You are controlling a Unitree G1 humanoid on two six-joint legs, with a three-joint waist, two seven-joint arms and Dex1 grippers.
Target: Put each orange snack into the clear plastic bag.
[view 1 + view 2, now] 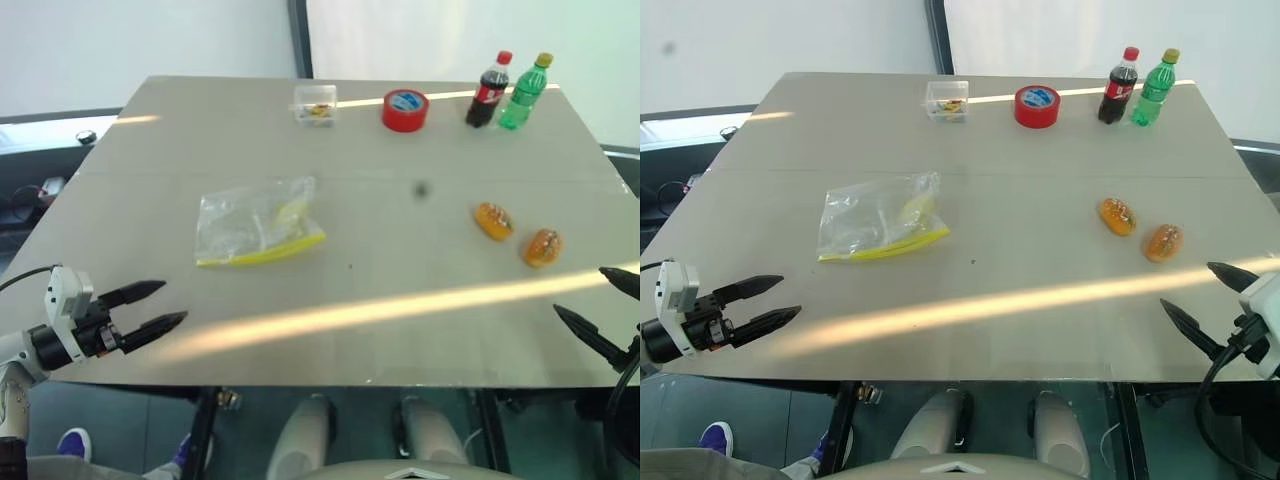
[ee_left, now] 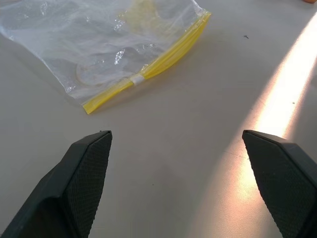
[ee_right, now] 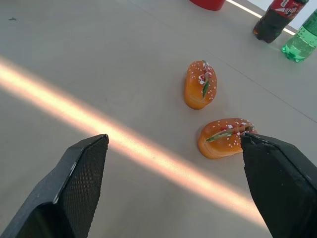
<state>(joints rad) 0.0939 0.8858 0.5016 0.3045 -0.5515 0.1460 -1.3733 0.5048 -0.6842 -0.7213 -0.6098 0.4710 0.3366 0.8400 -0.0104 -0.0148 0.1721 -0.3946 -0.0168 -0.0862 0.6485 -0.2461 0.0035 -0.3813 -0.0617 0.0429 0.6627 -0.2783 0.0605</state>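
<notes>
Your table (image 1: 400, 330) is grey, with a sun stripe across the near part. The clear plastic bag (image 1: 258, 222) lies flat left of centre, yellow strip toward you, nothing orange inside it. Your left gripper (image 1: 168, 304) hovers at the near left edge, roughly level, pointing inward to the right, fingers spread wide, holding nothing, bag well ahead of it. Your right gripper (image 1: 1210, 295) sits at the near right edge, pointing inward to the left, fingers also apart and empty. The orange snacks (image 1: 494, 221) (image 1: 542, 247) lie side by side on the right, near that gripper, untouched. Far edge: red tape roll (image 1: 405, 109), cola bottle (image 1: 488, 90), green bottle (image 1: 525, 92), small clear box (image 1: 316, 104).
</notes>
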